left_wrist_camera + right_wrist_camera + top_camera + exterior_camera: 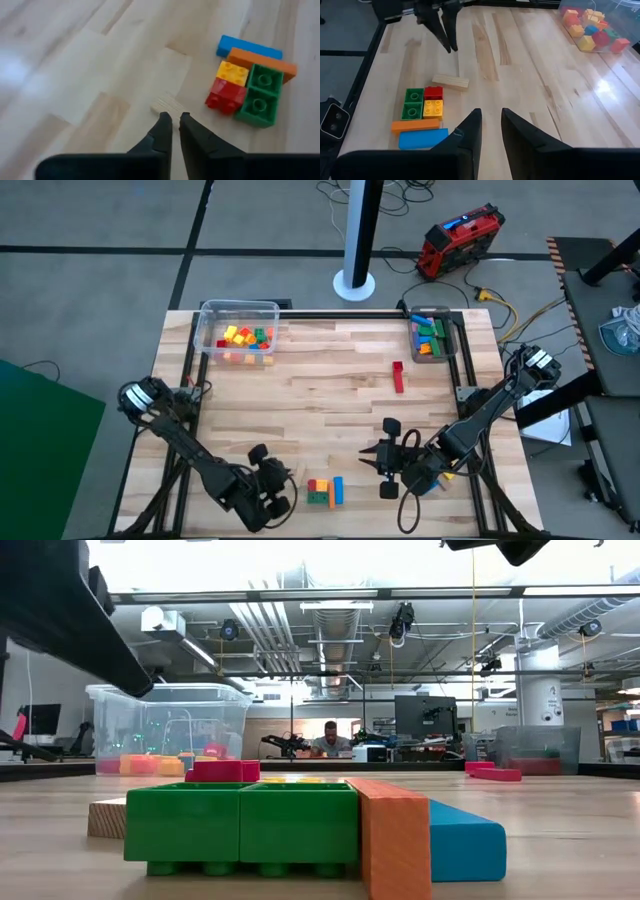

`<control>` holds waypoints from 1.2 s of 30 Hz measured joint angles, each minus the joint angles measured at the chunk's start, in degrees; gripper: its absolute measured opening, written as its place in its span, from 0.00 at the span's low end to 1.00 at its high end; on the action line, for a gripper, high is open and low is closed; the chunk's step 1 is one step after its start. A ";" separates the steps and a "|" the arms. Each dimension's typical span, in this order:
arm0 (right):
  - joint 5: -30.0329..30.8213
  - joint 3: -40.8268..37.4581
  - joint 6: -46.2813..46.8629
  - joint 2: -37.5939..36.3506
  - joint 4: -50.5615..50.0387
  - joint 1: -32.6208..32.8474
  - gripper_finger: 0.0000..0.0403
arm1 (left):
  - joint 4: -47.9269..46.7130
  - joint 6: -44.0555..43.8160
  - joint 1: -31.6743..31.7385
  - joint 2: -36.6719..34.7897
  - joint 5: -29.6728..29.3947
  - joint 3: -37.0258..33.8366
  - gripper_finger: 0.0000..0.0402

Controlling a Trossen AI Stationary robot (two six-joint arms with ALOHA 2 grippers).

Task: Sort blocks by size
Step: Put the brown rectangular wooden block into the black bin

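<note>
Down at the near edge of the table (330, 370), both arms lie low and folded, one either side of a small cluster of blocks (325, 491). The left gripper (268, 470) sits just left of the cluster, its fingers (162, 131) nearly closed with a thin gap and nothing between them. The right gripper (386, 455), up and to the right of the cluster, is slightly parted and empty. The wrist and low views show a plain wooden block (450, 81) lying beside the cluster. From above, a lone red bar (398, 377) lies mid-table, small cubes fill the clear tub (238, 315) and long bars fill the far-right bin (433, 338)
</note>
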 joint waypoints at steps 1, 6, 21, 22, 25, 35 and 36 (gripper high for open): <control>-0.01 0.00 0.00 0.00 0.00 0.00 0.17 | 0.50 -1.96 -0.02 0.23 0.16 0.00 0.06; -0.02 -0.02 0.00 0.00 -0.01 0.00 0.21 | 4.31 -4.04 -0.09 3.13 0.51 0.00 0.21; -0.08 -0.08 -0.02 0.00 -0.02 0.00 0.25 | 11.93 -0.26 -1.52 10.50 -5.44 0.00 0.67; -0.08 -0.09 -0.02 0.00 -0.02 0.00 0.25 | 11.90 -0.61 -1.53 10.92 -5.44 0.00 0.67; -0.11 -0.11 -0.01 0.00 -0.02 0.00 0.23 | 11.74 -1.19 -1.51 12.03 -5.44 0.00 0.66; -0.11 -0.20 0.00 0.01 -0.02 0.00 0.18 | 11.75 -3.28 -1.42 14.26 -4.46 0.16 0.55; -0.13 -0.20 0.00 0.00 -0.02 0.00 0.17 | 11.74 -3.97 -1.43 14.47 -4.46 0.23 0.54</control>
